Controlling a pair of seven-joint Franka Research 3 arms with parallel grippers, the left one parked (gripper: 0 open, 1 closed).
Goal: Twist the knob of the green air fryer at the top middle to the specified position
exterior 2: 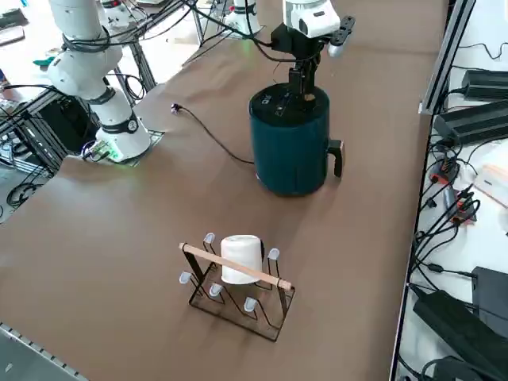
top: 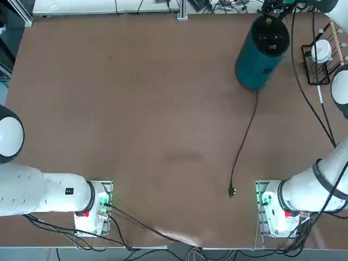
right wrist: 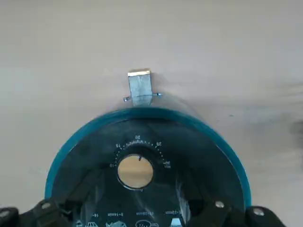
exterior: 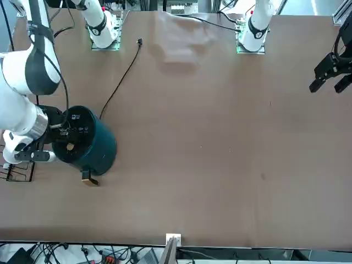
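**A:** Where's your fryer (top: 261, 54)?

**B:** Far end of the table (top: 136, 109), on your right half, upright. From overhead you see mostly its teal side, with the black top beyond. The knob (right wrist: 135, 171) shows best from the wrist: a small gold disc ringed by white marks, close to the rim on the side where the handle (right wrist: 139, 87) sticks out.

**A:** And your gripper (exterior 2: 303, 86)?

**B:** Pointing down over the fryer's top, right above the knob. The side view gives you that height but can't tell you the gap between the fingers. The wrist view does: the two fingers (right wrist: 45, 208) stand spread wide either side of the knob with the black top showing between them. It has hold of nothing.

**A:** Touching the knob?

**B:** You can't tell from any view. The front view shows the knob uncovered, just beside the wrist.

**A:** What crowds you?

**B:** The handle points at the far edge, which is near. The rack (exterior 2: 238, 278) with a white cup stands apart on the fryer's right, near the right edge. The cord (top: 244, 136) trails from the fryer's base back towards your arm's base, its plug lying loose on the table.

**A:** Open room?

**B:** Everything left of the fryer is bare table.
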